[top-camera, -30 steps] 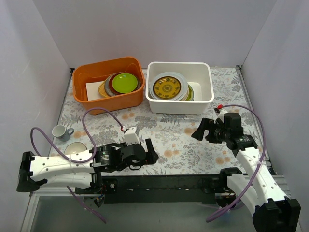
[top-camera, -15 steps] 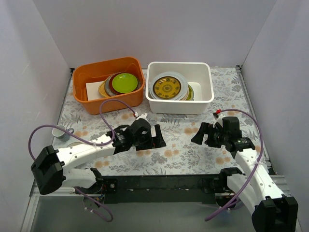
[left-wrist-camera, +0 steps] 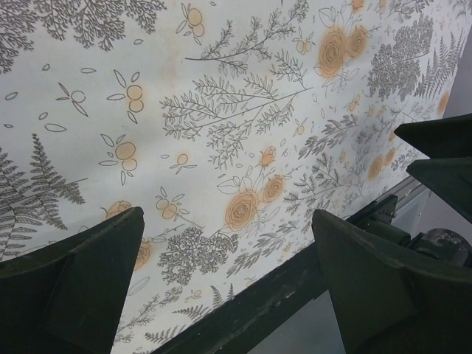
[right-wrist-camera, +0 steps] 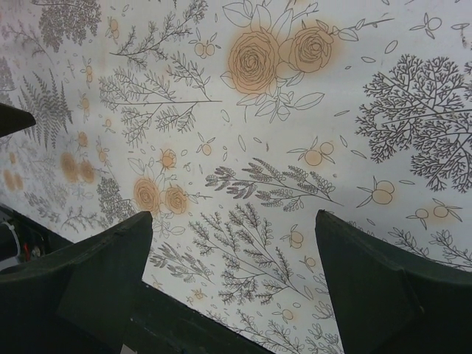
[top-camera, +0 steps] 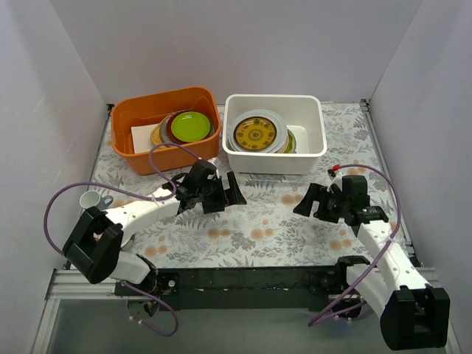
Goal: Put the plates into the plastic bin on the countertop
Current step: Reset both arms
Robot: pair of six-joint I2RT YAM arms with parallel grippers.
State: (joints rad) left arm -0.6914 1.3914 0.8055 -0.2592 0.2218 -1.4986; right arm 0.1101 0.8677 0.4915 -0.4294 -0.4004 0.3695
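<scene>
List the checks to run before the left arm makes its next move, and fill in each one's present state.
1. Left tool open and empty: ok.
2. Right tool open and empty: ok.
3. Plates lying inside the plastic bin: ok.
4. Gap between the left arm and the orange tub: cannot tell.
5. Another plate waiting on the countertop: cannot tell; none shows, but the left arm hides the spot beside the small white cup.

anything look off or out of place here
Nothing looks spilled or broken. In the white bin, a green plate pokes out at the right of the plate stack. The orange tub also holds an untidy pile of plates.
</scene>
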